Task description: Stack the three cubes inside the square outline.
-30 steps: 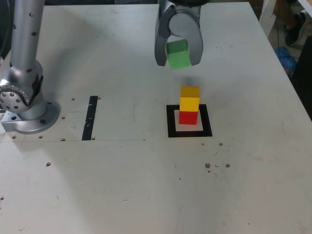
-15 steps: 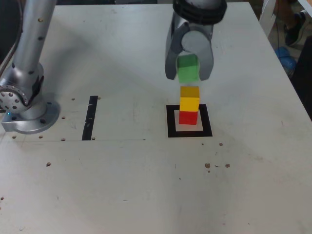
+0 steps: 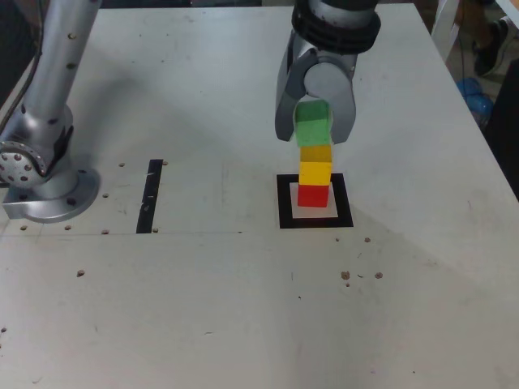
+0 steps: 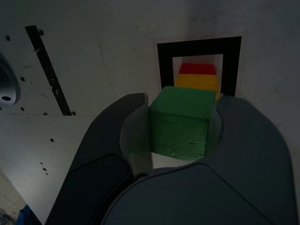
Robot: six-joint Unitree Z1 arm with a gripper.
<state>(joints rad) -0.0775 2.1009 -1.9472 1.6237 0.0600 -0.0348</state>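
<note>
Here the gripper [image 3: 315,121] pinches one green cube [image 3: 312,124] over seemingly one yellow cube [image 3: 315,164], one red cube [image 3: 313,195].

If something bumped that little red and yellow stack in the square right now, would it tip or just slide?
Probably tip: the stack is narrow and tall, with the red cube its only footing. The cubes look merely rested on each other, so the upper one could slide off. The matte faces may give some grip.

high front overview, wrist close-up looking down
</note>
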